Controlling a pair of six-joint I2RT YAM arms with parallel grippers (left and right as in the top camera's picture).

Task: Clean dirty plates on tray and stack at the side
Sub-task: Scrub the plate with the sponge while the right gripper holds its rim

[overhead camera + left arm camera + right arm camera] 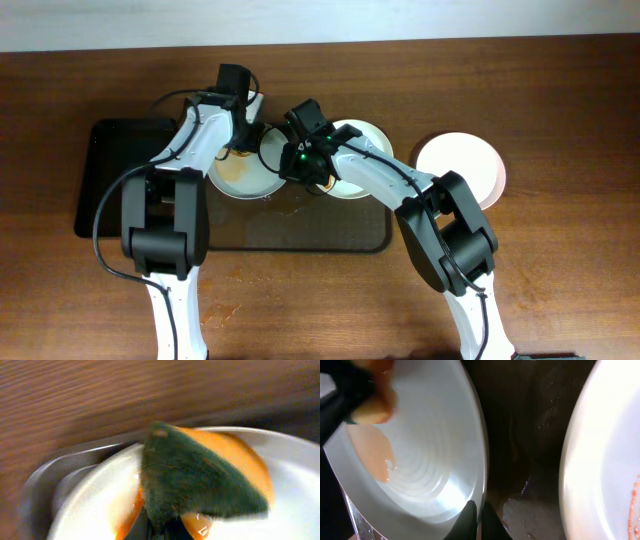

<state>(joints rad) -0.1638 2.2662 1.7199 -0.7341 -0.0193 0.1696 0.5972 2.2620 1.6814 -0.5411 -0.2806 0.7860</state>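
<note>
Sponge (200, 480) sits pinched in our left claw (243, 140), pressed on the sauced plate (420, 450) in the tray (300, 235); our right claw (477, 517) clamps that plate's rim.

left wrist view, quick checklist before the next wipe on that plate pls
1. grip: left pincer shut on the sponge: ok
2. contact: sponge touching the plate at the sauce: ok
3. hold: right pincer shut on that plate's rim: ok
4. plate wiped clean: not ok, orange sauce on it
5. second plate on the tray clean: not ok, streaks at its edge
6. third plate beside the tray clean: cannot tell
</note>
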